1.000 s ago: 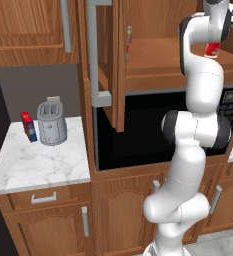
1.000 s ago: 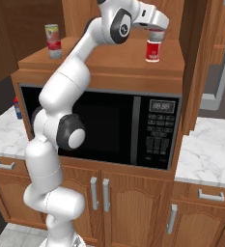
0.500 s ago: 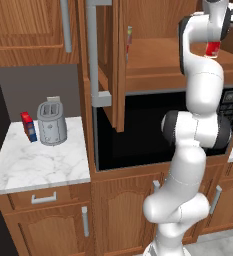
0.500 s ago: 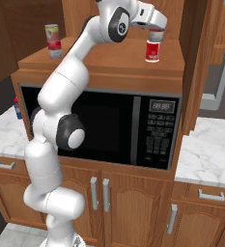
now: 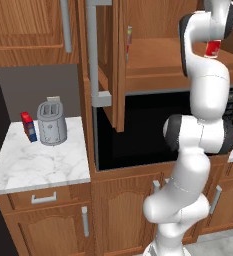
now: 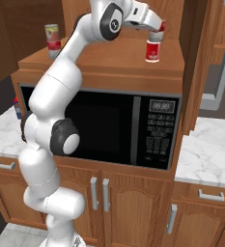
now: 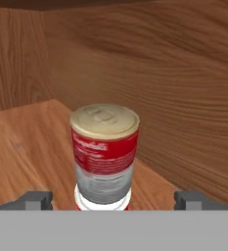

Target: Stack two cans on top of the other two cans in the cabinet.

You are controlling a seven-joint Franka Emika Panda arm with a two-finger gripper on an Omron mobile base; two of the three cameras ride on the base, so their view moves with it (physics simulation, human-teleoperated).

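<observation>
Standing free between wide-apart jaws of gripper (image 7: 113, 200), stacked can (image 7: 104, 152)

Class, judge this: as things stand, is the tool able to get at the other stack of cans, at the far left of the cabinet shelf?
Probably yes: the stack of two cans at far left stands alone on the open shelf, with bare wood between it and the open tool.

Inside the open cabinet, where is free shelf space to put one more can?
The bare shelf between the left stack and the right stack is free. Around the right stack it is crowded: the open gripper sits there, near the cabinet's right wall.
</observation>
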